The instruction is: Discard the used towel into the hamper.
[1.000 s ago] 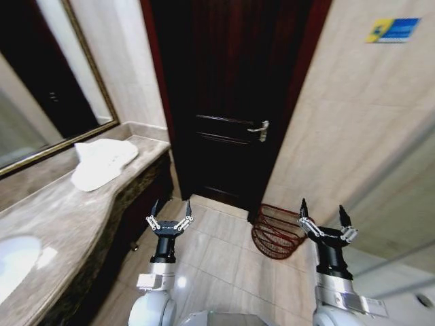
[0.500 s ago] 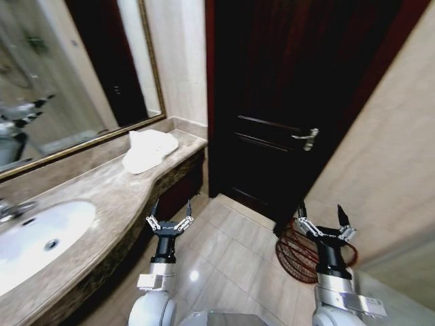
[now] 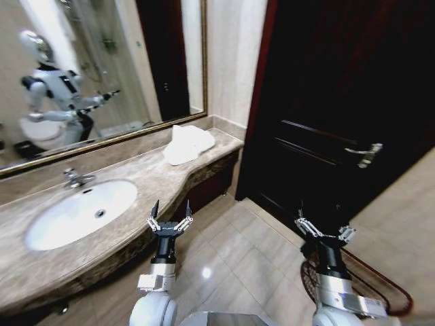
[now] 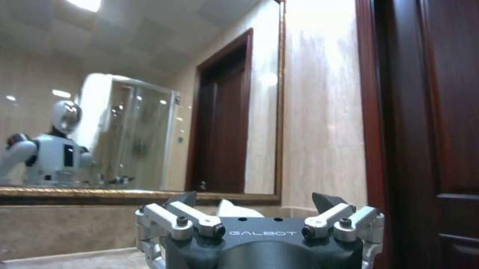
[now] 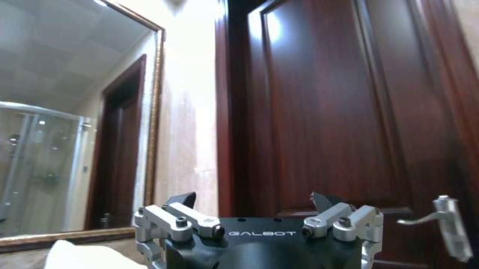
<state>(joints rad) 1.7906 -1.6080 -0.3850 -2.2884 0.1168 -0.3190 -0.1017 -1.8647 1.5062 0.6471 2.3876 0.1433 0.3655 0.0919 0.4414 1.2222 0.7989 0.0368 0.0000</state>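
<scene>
A crumpled white towel (image 3: 187, 144) lies at the far end of the marble counter (image 3: 146, 190), beside the mirror; a bit of it peeks over my left gripper (image 4: 254, 204) as the towel (image 4: 235, 209), and it shows low in the right wrist view as the towel (image 5: 82, 255). The reddish-brown wire hamper (image 3: 370, 285) stands on the floor at the lower right, partly hidden behind my right arm. My left gripper (image 3: 170, 212) and right gripper (image 3: 324, 228) are both held up in front of me, open and empty, over the floor.
A white sink (image 3: 81, 212) with a chrome tap (image 3: 75, 178) is set in the counter at left. A large gold-framed mirror (image 3: 102, 75) shows my reflection. A dark wooden door (image 3: 333, 115) with a lever handle (image 3: 366, 154) stands ahead. Tiled floor (image 3: 238, 265) lies between counter and door.
The whole view has swung left: sink and mirror have come in, the door and hamper have slid right. Both grippers stay open in the same held-up pose.
</scene>
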